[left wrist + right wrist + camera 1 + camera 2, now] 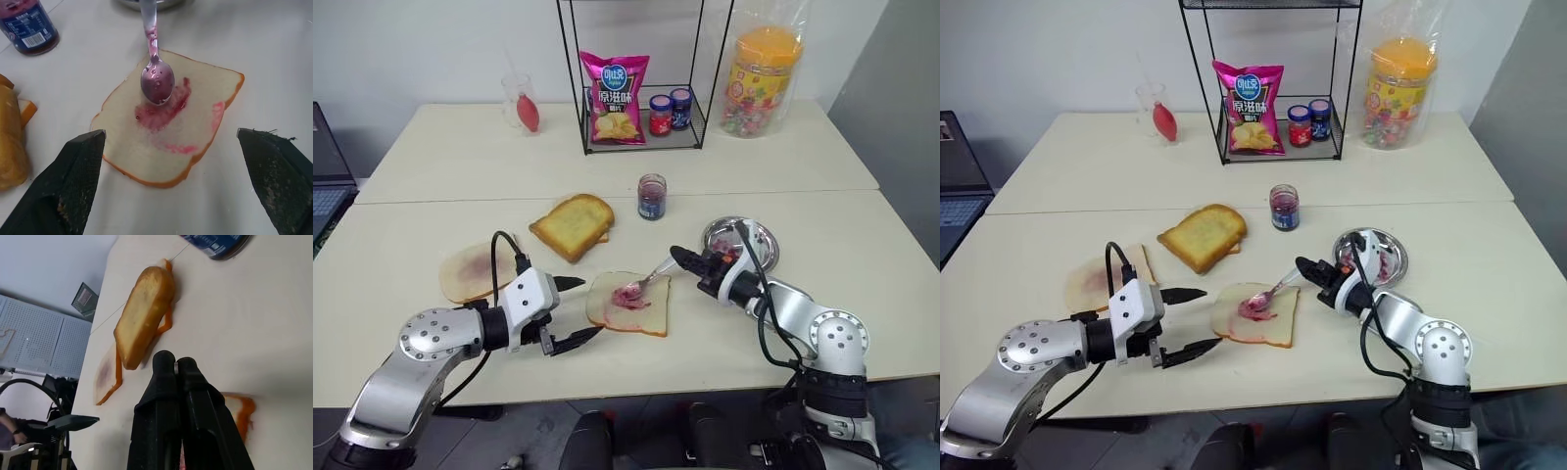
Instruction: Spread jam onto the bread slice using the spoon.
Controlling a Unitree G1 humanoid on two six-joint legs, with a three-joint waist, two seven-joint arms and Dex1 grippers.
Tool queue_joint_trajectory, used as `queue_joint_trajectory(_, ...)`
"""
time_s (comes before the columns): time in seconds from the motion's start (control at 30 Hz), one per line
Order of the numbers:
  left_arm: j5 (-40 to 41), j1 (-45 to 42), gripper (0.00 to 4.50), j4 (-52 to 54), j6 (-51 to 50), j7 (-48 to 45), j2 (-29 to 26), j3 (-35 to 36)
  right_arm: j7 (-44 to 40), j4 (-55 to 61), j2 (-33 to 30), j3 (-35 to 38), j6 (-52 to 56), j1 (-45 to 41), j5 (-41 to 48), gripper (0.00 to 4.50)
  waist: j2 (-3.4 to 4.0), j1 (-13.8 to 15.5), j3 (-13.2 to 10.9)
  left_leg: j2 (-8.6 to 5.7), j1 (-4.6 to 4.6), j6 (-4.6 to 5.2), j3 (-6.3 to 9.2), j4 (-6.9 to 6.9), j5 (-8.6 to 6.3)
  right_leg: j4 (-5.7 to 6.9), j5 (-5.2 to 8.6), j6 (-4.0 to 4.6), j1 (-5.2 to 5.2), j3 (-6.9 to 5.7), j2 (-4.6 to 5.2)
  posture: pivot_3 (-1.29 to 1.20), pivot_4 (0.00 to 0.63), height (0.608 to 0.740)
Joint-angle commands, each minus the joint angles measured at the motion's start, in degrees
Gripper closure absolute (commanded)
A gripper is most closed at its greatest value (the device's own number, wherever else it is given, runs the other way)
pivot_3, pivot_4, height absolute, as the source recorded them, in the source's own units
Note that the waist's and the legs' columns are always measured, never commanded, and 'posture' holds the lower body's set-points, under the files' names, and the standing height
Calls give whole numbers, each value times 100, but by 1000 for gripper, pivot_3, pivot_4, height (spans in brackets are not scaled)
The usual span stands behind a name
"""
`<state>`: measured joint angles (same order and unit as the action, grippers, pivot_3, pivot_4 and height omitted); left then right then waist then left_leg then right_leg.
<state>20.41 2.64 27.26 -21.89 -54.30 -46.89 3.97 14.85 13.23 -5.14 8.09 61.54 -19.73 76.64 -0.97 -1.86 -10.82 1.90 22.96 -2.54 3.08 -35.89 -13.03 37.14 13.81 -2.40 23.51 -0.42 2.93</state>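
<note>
Pale cream table (862,245) under a white wall carries everything, and the squarish white bread slice with a thin tan crust (628,304) lying near its front edge serves as the landmark. On the slice's middle sits a glossy red-purple smear of jam (161,110), with thinner pink streaks toward the crust on the side nearer the left arm.

Hovering just over that smear is the oval, jam-coated bowl of the slim silver metal spoon (646,283). Its long axis runs from the slice's centre up and away toward the right pincer (683,258), whose two black fingers are pressed tight together around the handle end, just off the slice's right corner. So the spoon's working end already lies slice-ward of the holding pincer, and the right arm is plainly the nearer one for spreading.

Beside the slice's left edge, the left pincer (576,308) stands spread wide and holds nothing.

I judge the next stroke should drag the bowl along its own axis across the bare crumb.
</note>
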Motion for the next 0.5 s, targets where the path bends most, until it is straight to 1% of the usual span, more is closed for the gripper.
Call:
queue_joint_trajectory(0.03,75,61,0,247,78,-64,-68,76,-216,156,-164,-85,-21,161,-138,4471,0,0,0,0,0,0,0,0,0,0,0,1,0,0,0,0,150,740)
queue_joint_trajectory(0.23,63,200,0,283,137,-161,-86,62,-295,359,-655,106,107,484,94,4471,0,21,0,-3,3,0,-3,-3,0,-10,3,4,-3,3,4,0,150,740)
queue_joint_trajectory(0.3,44,203,0,276,156,-178,-73,46,-245,424,-789,197,111,572,228,4471,0,22,0,-3,2,0,-2,-3,0,-7,3,5,-3,1,4,0,150,740)
queue_joint_trajectory(0.37,42,200,0,271,166,-196,-73,31,-180,477,-914,273,91,652,369,4471,0,22,0,-3,1,0,-1,-2,0,-6,16,27,-3,1,4,0,150,740)
queue_joint_trajectory(0.5,31,200,0,257,215,-231,-87,9,-30,517,-1130,445,7,752,687,4471,-1,21,1,-3,1,0,-2,-4,0,-7,15,27,-5,2,4,0,150,740)
